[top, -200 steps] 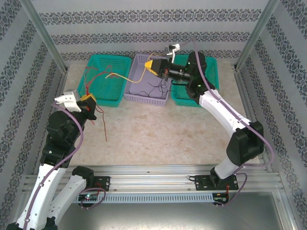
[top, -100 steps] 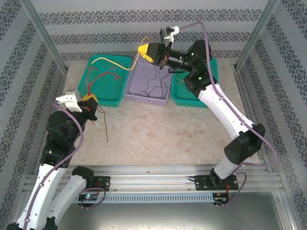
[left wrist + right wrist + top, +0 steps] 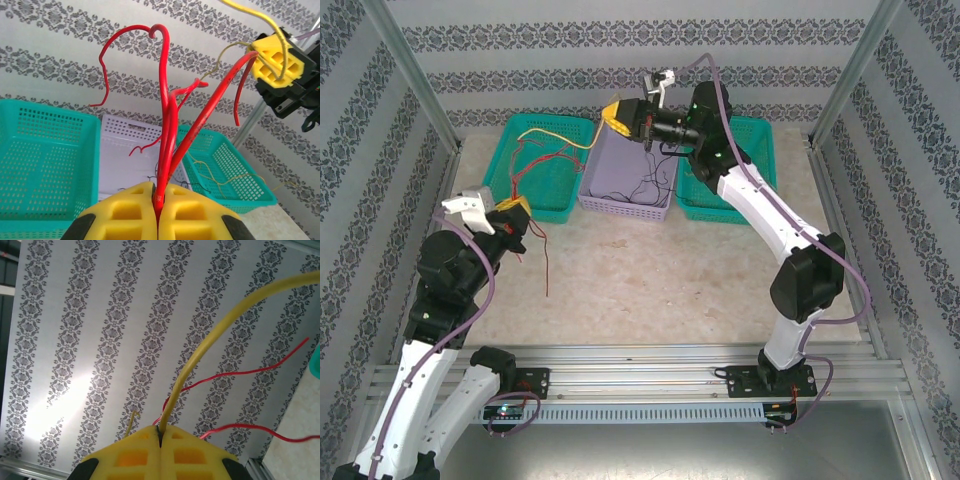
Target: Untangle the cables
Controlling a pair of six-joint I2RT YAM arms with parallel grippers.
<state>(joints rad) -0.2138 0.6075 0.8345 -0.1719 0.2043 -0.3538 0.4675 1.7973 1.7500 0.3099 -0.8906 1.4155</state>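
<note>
cables (image 3: 163,100) — glossy plastic sheath | baskets (image 3: 45,130) — perforated matt plastic | table (image 3: 650,270): matt, speckled

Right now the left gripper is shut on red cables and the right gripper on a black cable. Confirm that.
Wrong on one point: the right wrist view shows the right gripper shut on a yellow cable, not a black one. The left gripper is shut on red cables, as stated.
</note>
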